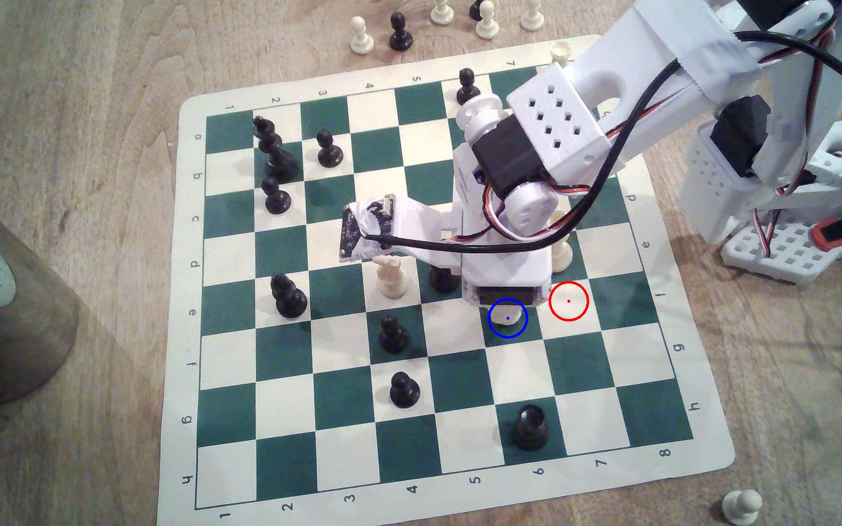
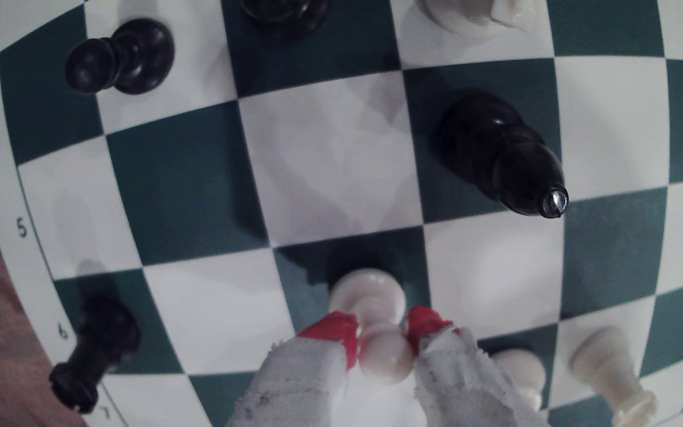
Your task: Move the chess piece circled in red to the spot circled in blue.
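Red-tipped, cloth-wrapped gripper pinches the neck of the small cream-white plastic pawn, which stands upright, base down, on the blue-circled dark green square of the chessboard.

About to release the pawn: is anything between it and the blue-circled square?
Nothing visible is. The gripper has its red fingertips on either side of the pawn at its neck, and the pawn's base sits over a dark green square. In the exterior view the pawn's base shows inside the blue circle; neighbouring pieces stand on other squares.
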